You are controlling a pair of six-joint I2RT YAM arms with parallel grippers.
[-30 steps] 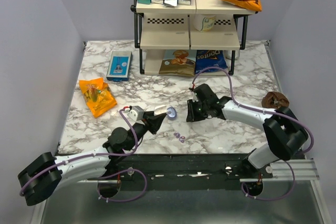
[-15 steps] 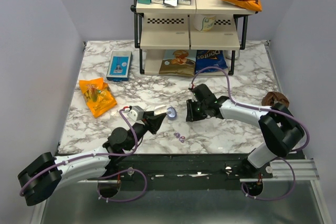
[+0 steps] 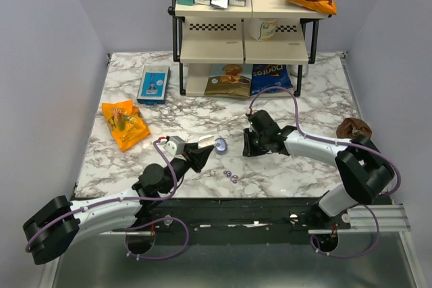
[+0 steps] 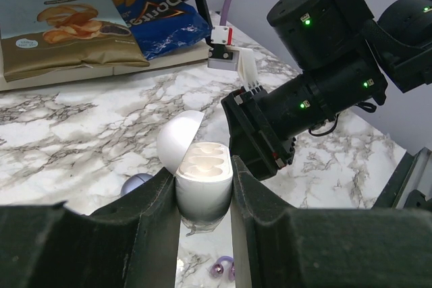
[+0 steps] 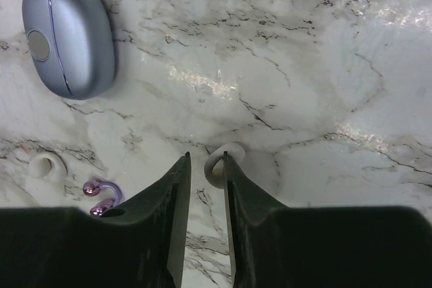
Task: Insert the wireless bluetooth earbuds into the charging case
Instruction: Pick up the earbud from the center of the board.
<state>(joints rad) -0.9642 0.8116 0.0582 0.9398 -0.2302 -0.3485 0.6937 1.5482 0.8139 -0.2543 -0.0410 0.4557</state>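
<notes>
nearby, white case [image 4: 202, 166] in left gripper [image 4: 204, 184]

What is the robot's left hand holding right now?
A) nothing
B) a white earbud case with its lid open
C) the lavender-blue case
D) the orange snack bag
B: the left gripper clamps a white earbud case with its lid open, while the lavender-blue case lies closed on the marble table.

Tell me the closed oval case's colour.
The closed oval plastic case is lavender-blue, clearest in the right wrist view.
</notes>
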